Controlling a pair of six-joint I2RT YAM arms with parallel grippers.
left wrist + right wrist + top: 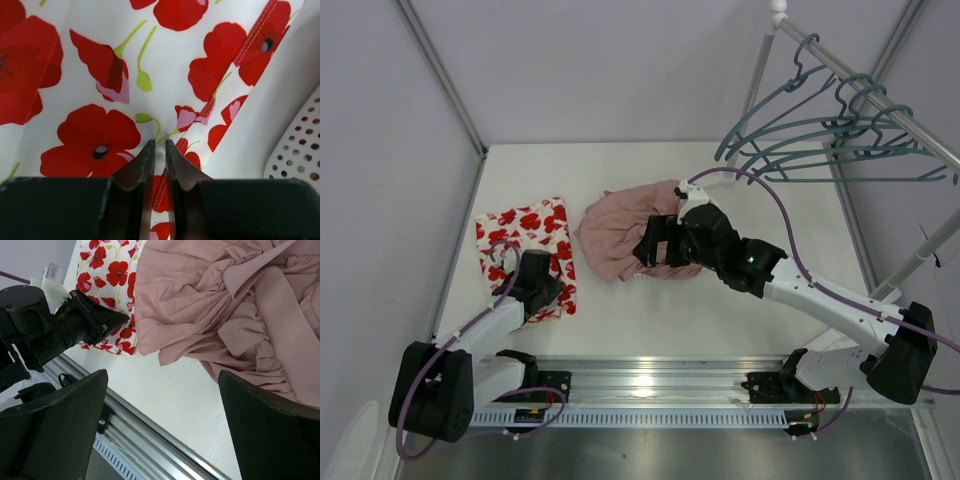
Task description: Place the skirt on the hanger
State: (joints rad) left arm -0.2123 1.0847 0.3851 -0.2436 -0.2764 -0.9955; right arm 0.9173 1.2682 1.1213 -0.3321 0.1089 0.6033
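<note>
White table (650,300), skirt (525,228) lengthwise near-to-far, left hand (159,146) shut on top of it, right hand (654,246) wide

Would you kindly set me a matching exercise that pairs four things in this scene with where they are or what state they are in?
Things:
1. poppy-print skirt
2. dusty-pink garment
3. teal-grey hangers
4. right gripper

Places or states:
A. hanging from the rail at the far right
B. jaws wide open
C. crumpled mid-table
D. spread on the left side of the table

Pairs: 1-D, 2-C, 3-A, 4-B.
</note>
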